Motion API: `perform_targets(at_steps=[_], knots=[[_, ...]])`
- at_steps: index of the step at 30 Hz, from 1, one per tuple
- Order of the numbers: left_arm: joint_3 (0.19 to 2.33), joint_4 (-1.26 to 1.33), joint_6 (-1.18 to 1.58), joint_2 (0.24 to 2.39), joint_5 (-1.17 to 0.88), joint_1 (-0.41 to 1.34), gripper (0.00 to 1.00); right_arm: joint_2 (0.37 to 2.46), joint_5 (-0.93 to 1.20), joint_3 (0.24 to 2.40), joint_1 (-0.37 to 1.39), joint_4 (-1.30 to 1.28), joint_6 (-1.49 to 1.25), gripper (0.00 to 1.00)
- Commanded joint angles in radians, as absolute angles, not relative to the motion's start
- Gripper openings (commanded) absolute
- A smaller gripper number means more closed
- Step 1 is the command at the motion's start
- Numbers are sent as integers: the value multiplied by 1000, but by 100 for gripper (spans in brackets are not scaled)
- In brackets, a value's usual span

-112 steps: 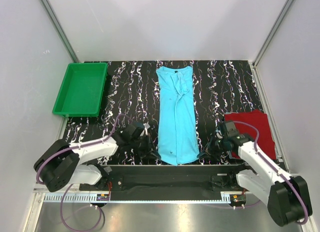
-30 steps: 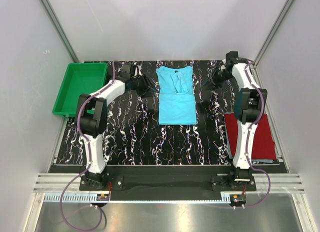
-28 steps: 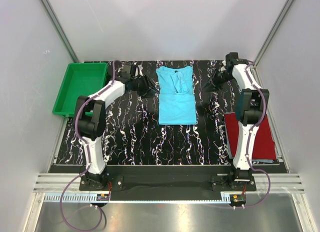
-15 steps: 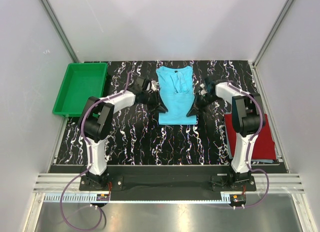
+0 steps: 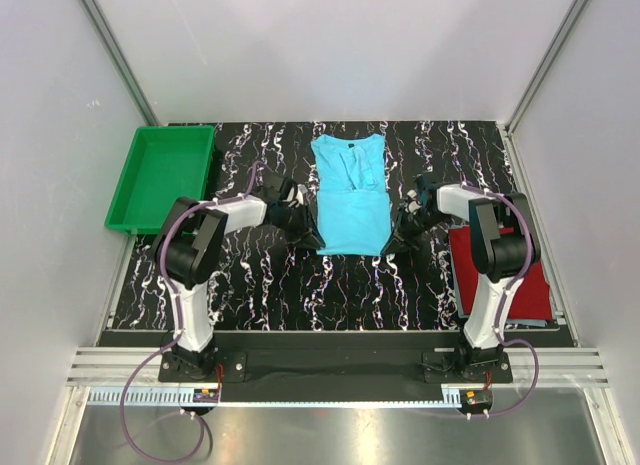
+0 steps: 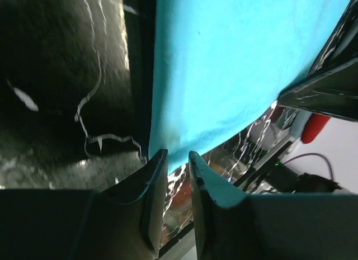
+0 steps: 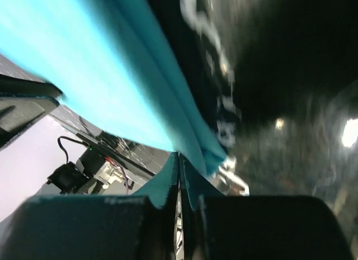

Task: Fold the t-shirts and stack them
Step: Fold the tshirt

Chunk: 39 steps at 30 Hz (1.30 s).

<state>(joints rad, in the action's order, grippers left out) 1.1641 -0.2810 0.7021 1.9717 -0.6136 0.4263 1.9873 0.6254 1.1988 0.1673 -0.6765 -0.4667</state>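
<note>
The turquoise t-shirt (image 5: 350,200) lies folded in half at the table's middle, neck label at the far end. My left gripper (image 5: 305,235) sits at its near left corner. In the left wrist view the jaws (image 6: 177,156) stand narrowly apart with the cloth's corner (image 6: 212,81) between the tips. My right gripper (image 5: 393,243) is at the near right corner. Its fingers (image 7: 179,155) are pressed together on the bunched hem of the turquoise cloth (image 7: 128,86). The dark red t-shirt (image 5: 530,275) lies folded at the right edge, partly behind the right arm.
A green plastic tray (image 5: 160,180) stands at the far left of the black marbled table. White walls enclose the table on three sides. Both arms reach inward from their bases at the near edge.
Both grippers have come from beside the shirt's collar end toward me to its near corners, and both have closed there. The shirt lies as it did a second ago.
</note>
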Motion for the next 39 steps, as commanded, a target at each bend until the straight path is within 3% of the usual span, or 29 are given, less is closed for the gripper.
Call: perform_targets(at_steps=[1,5,11,20,31,36,39], knots=[[1169,-365,618,1882,-560,439,29,1873,610,1169,160,-669,-460,6],[1212,-373,643,1835,-574,456,33,1832,635,1193,161,-669,-477,9],[1293,-331,707,1931,-638,482,33,1945,710,1279,163,-657,-498,12],[1138,-233,730,1996,-631,486,31,1979,669,1194,163,-626,-462,12],[898,-247,690,1827,-672,506,32,1792,706,948,167,-581,-485,13],[933,-282,686,1732,-706,500,38,1712,739,929,164,-584,-508,17],[1029,-304,680,1749,-704,474,39,1772,762,1023,150,-584,-520,19]])
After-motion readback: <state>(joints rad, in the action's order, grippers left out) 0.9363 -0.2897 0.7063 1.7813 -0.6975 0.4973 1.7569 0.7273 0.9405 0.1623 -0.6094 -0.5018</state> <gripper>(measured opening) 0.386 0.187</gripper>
